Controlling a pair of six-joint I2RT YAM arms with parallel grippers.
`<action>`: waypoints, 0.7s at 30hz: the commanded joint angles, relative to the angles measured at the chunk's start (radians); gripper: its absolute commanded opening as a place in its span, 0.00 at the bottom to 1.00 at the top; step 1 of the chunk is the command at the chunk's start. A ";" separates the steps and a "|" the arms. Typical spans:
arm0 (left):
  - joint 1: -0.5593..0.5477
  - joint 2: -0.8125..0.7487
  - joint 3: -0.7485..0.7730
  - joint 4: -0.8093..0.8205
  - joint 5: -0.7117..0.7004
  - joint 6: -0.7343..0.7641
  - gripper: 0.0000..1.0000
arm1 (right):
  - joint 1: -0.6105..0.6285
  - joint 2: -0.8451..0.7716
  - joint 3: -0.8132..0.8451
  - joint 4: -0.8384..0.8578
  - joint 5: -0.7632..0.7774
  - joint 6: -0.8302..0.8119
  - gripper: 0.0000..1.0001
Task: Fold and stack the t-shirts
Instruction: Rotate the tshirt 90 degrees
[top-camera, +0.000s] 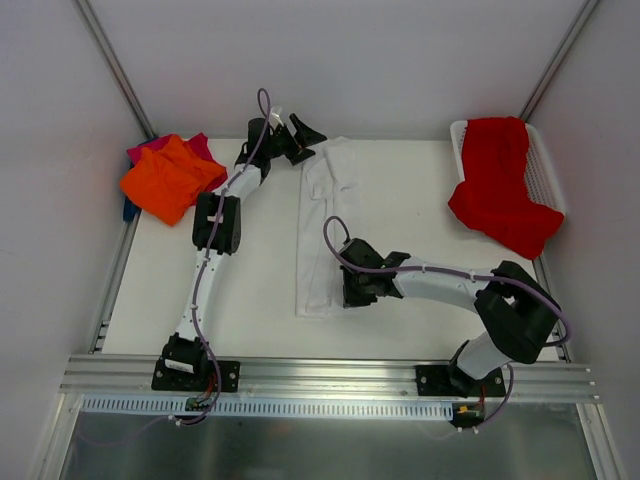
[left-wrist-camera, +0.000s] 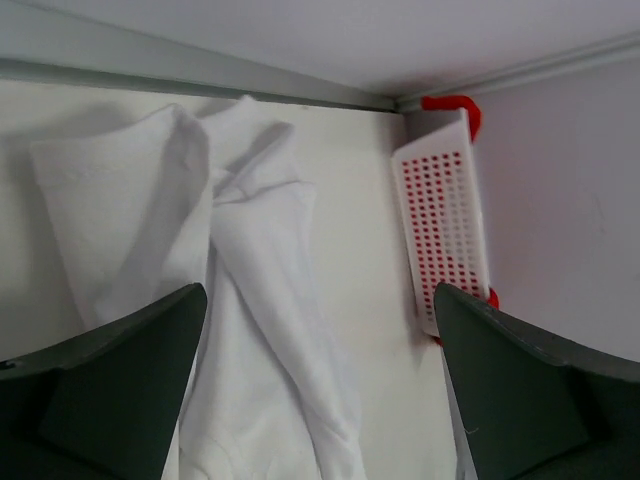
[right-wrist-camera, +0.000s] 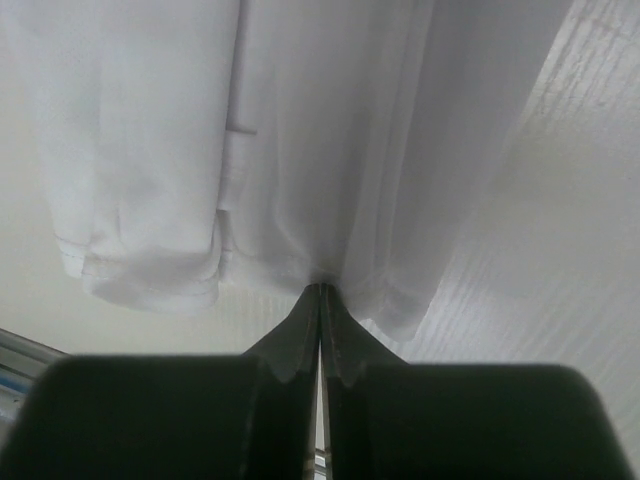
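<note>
Mid-fold of the white t-shirt (top-camera: 320, 235): the left tool (left-wrist-camera: 318, 295) hangs wide open and empty over the collar, while the right tool (right-wrist-camera: 320, 292) pinches the hem, which likely needs carrying collarward.

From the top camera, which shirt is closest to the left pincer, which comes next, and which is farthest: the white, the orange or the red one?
1. white t-shirt: mid-table, its top end right beside the left pincer.
2. orange t-shirt: at the table's left edge.
3. red t-shirt: far right, draped over the basket.
</note>
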 joint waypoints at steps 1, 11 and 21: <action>0.000 -0.075 -0.063 0.463 0.162 -0.143 0.99 | 0.031 0.015 0.045 -0.029 0.072 0.025 0.00; 0.071 -0.784 -0.609 0.532 0.126 -0.060 0.99 | 0.086 -0.040 0.064 -0.052 0.152 -0.017 0.01; -0.007 -1.635 -1.601 -0.003 -0.343 0.375 0.99 | 0.072 -0.328 0.051 -0.174 0.391 -0.117 0.99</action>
